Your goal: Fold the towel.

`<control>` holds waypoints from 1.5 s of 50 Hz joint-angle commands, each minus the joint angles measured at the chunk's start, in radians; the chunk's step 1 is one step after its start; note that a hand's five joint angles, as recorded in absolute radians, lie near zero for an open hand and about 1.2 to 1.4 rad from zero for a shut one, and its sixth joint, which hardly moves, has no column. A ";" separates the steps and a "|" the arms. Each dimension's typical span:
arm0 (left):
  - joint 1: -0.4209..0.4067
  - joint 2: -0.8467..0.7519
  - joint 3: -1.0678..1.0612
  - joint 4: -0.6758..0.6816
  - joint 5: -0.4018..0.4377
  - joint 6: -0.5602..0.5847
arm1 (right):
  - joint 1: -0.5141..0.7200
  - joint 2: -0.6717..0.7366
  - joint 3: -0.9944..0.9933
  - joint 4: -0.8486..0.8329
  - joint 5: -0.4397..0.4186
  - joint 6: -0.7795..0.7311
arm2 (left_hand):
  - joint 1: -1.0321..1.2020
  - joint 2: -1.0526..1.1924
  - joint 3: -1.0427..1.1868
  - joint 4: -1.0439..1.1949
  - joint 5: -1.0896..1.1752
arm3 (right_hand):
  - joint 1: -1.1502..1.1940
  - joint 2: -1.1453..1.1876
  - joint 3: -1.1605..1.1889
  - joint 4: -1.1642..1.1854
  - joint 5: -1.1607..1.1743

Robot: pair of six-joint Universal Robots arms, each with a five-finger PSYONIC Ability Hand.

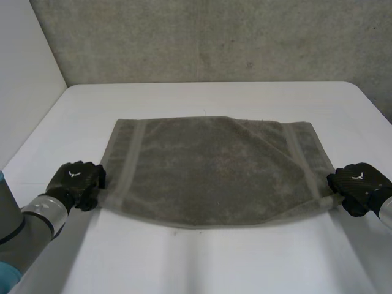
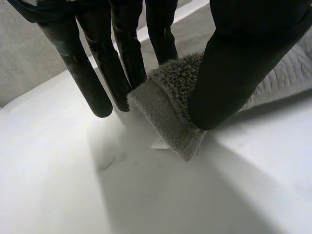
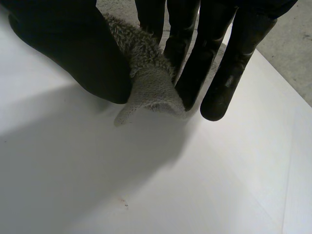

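— What colour is the towel (image 1: pixel 214 171)?
— Grey-brown, with a paler woven band near each short edge, left and right of the frame.
— And the table (image 1: pixel 202 257)?
— Plain white. The left hand (image 1: pixel 76 180) and right hand (image 1: pixel 358 182) are black, each with a small white mark on its back

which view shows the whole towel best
The head view: the towel lies spread out with all four edges visible. The wrist views show one near corner each, pinched by the left hand and the right hand.
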 commanded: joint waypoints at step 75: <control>0.024 -0.076 -0.045 0.050 0.005 0.073 | -0.003 -0.005 0.009 0.020 0.007 -0.001 | -0.174 -0.171 -0.171 -0.172 -0.175 | 0.444 0.219 0.220 0.203 0.242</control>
